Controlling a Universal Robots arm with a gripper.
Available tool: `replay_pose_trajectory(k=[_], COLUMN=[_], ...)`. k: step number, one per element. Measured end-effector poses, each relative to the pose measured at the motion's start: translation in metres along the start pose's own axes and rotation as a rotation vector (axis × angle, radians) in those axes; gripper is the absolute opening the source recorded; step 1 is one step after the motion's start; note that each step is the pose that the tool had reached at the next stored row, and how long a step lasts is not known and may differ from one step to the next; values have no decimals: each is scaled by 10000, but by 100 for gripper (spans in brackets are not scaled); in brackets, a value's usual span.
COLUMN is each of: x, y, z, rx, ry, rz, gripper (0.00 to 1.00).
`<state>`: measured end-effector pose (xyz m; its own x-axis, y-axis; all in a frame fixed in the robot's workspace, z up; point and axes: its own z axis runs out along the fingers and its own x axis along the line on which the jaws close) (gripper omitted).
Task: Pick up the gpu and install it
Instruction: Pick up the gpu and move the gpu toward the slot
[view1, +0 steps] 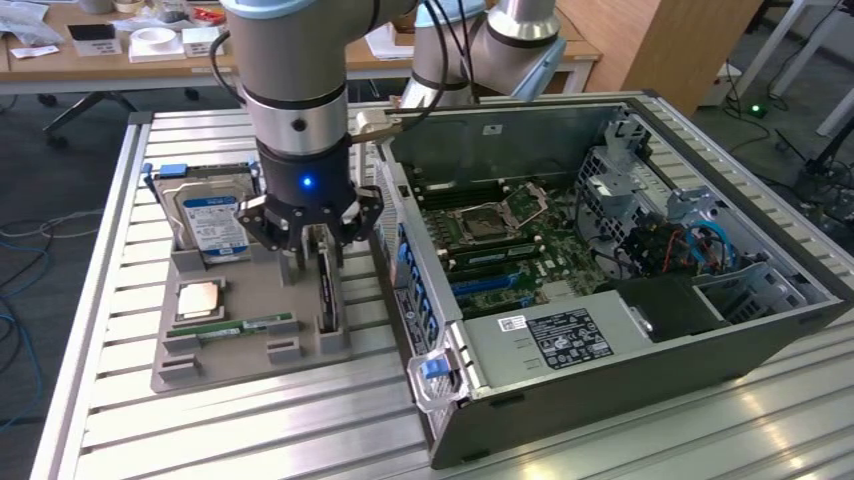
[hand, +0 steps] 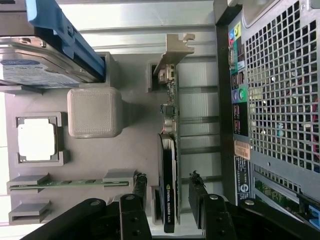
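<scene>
Straddling the gpu (view1: 326, 295), the hand (view1: 318, 248) is hanging spread, not gripping. It is sitting on edge in the tray (view1: 214, 352), exterior view's left-centre; pickup and install both pending.

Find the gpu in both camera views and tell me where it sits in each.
Exterior view: the gpu stands on edge in the grey holder, beside the computer case, under the pincer.
Wrist view: the gpu runs edge-on between the fingers of the open pincer.
Shared landmark: the blue-labelled hard drive in the same holder.
</scene>
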<state>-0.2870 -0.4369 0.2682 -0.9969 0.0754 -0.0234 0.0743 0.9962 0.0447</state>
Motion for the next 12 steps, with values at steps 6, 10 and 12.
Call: replay_pose_trajectory(k=[6,10,12], x=[-1,2,5], y=[-4,19,44], z=[94,144,159], rx=[0,2,0], ry=[1,2,0], rz=[-1,0,6], gripper=[47,47,47])
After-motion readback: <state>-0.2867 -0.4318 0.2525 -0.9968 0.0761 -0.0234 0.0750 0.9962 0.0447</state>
